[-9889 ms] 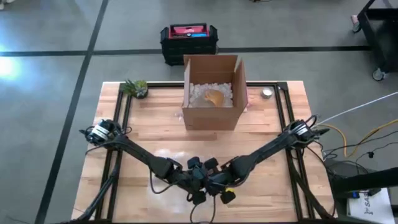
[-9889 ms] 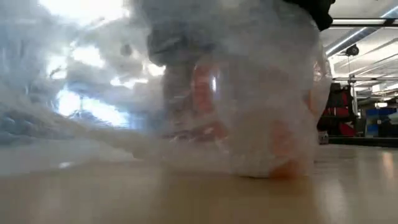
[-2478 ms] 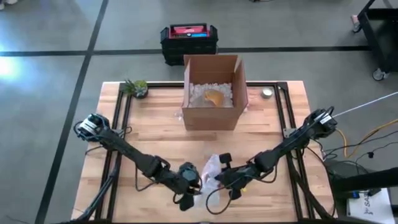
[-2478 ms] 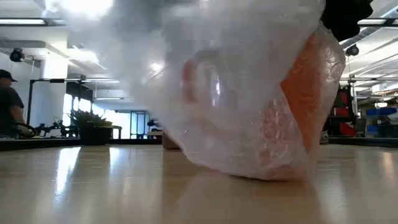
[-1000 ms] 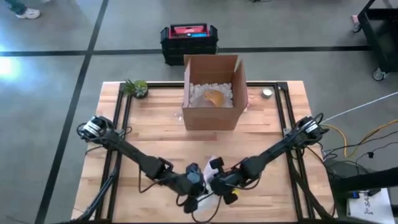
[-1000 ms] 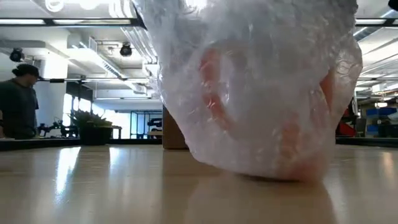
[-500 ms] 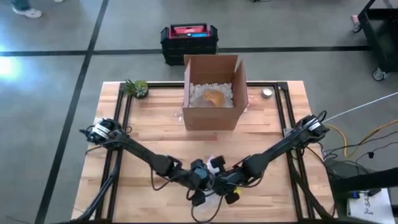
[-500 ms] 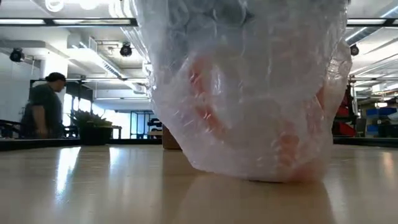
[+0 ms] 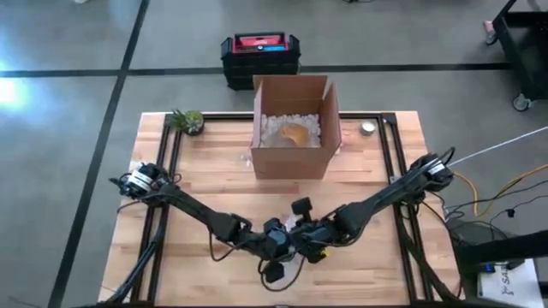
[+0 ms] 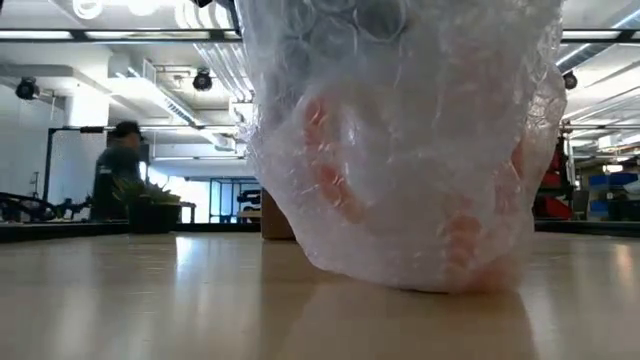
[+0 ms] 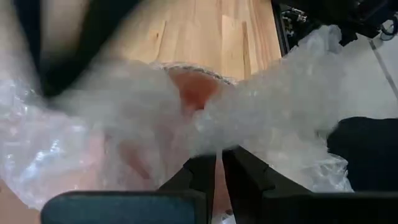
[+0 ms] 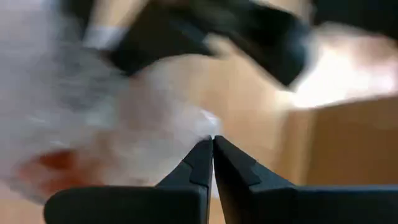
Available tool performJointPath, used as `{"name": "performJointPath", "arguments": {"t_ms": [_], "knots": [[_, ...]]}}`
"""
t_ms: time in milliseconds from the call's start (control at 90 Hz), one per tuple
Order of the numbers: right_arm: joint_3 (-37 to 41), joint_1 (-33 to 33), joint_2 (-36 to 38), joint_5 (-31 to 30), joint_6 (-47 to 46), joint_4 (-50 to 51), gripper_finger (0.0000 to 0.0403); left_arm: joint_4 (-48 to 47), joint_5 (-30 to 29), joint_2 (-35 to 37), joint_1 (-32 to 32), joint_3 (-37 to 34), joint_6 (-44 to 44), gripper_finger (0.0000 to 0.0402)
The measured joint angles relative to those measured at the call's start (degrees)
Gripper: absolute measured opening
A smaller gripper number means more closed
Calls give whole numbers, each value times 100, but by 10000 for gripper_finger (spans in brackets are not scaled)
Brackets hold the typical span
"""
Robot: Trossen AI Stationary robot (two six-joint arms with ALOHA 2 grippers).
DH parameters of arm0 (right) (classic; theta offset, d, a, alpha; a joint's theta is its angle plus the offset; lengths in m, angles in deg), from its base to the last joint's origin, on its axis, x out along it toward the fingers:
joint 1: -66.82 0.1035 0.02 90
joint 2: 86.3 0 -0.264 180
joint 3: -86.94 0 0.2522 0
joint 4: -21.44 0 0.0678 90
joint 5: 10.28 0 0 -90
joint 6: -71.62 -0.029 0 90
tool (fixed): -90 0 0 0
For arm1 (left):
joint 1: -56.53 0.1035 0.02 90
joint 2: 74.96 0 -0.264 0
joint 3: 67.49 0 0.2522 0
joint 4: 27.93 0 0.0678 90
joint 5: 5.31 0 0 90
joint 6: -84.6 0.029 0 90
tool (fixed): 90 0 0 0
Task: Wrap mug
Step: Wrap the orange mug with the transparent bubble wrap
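— Wooden butcher-block table [image 9: 214,162] from above: what sits at its far left corner?
— A small green potted plant [image 9: 187,121]. In the low view it stands far off, with a person in dark clothes and a cap [image 10: 118,170] behind it.

— And the left arm?
— It runs from the left edge toward the near middle, where the left gripper [image 9: 276,244] meets the bundle. In its wrist view the two dark fingers [image 11: 200,175] are nearly together, a thin strip of wrap pinched between them.

— Where is the mug itself?
— The orange mug [image 10: 330,180] sits on the table's near middle, swathed in clear bubble wrap [image 10: 400,140]. Orange shows through the plastic in both the low and left wrist views [image 11: 194,93].

— Moving right?
— Behind the bundle, at the table's far middle, stands an open brown cardboard box [image 9: 293,128] holding white packing peanuts and a tan wrapped lump. Beyond it, on the floor, is a black case with a red lid [image 9: 259,53].

— The right gripper?
— The right gripper [image 9: 310,239] is just beside the left one, at the bundle. Its fingertips [image 12: 205,152] are pressed tight together on an edge of the wrap.

— Anything further right?
— A small round silver object [image 9: 367,127] near the far right corner.
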Motion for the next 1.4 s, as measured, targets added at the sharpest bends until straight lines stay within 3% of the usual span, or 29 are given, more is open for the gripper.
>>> {"name": "performJointPath", "arguments": {"t_ms": [156, 633, 778, 889, 1133, 1400], "knots": [[207, 295, -124, 405, -112, -766, 0, -40, 42, 0, -9, 0, -2, 20], [432, 185, -520, 466, -427, -864, 0, -551, -48, 415, -109, 277, -70, 20], [441, 187, -511, 465, -419, -887, 0, -600, -529, 504, -218, 321, 20, 20], [443, 187, -507, 468, -412, -883, 0, -546, -540, 327, -155, 281, -32, 20], [250, 203, -257, 558, -400, -432, 0, -388, -411, -178, -50, 266, -105, 20], [-74, 343, 429, 717, -480, 169, 0, -381, -433, -179, -44, 251, -155, 20]]}}
